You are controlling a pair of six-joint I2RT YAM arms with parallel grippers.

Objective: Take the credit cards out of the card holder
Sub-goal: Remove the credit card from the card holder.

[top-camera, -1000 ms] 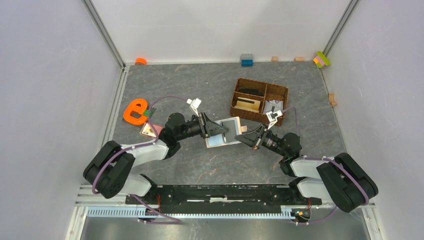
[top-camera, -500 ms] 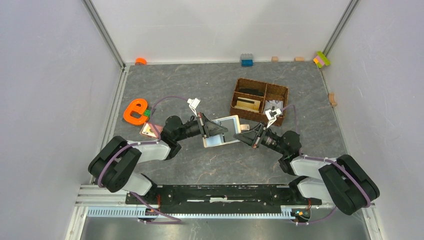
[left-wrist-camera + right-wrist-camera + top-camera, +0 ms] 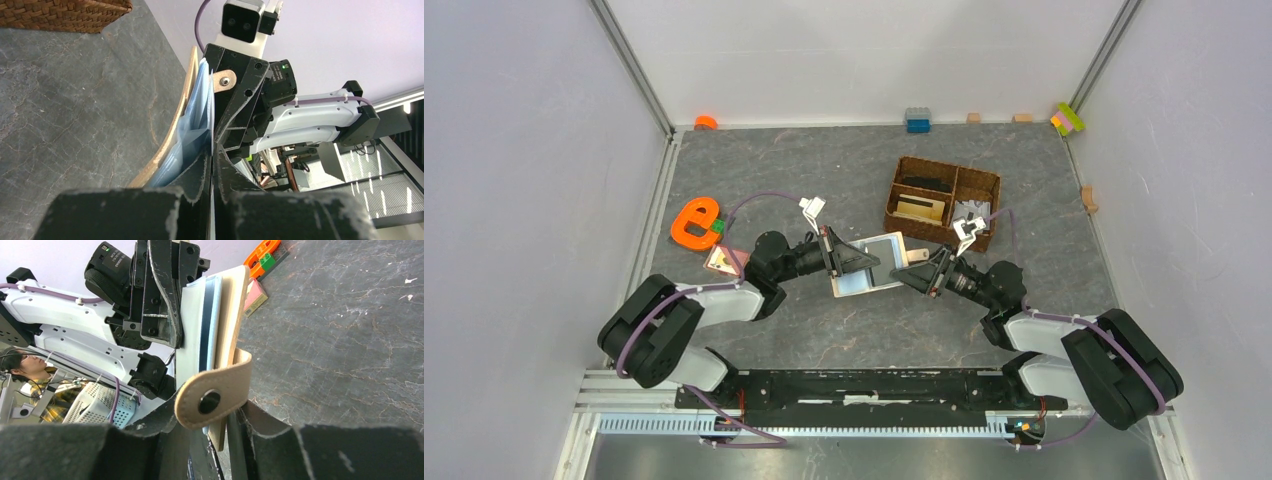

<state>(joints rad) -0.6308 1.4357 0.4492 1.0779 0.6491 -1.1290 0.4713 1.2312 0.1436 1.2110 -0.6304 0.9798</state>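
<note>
Beige folding card holder (image 3: 879, 262) between claws, over grey tabletop (image 3: 824, 170). Left claw (image 3: 213, 150) clenched on its pale inner sleeves (image 3: 197, 115); right claw (image 3: 207, 412) parted, straddling tab (image 3: 215, 395) edge. Card extraction in hand: next you pinch one card edge, pull clear

Whether credit cards sat inside the card holder (image 3: 889, 248) could not be told, its left edge was hidden under the left gripper (image 3: 869, 262), and the wicker basket (image 3: 60, 15) beyond it was cropped in the left wrist view.
</note>
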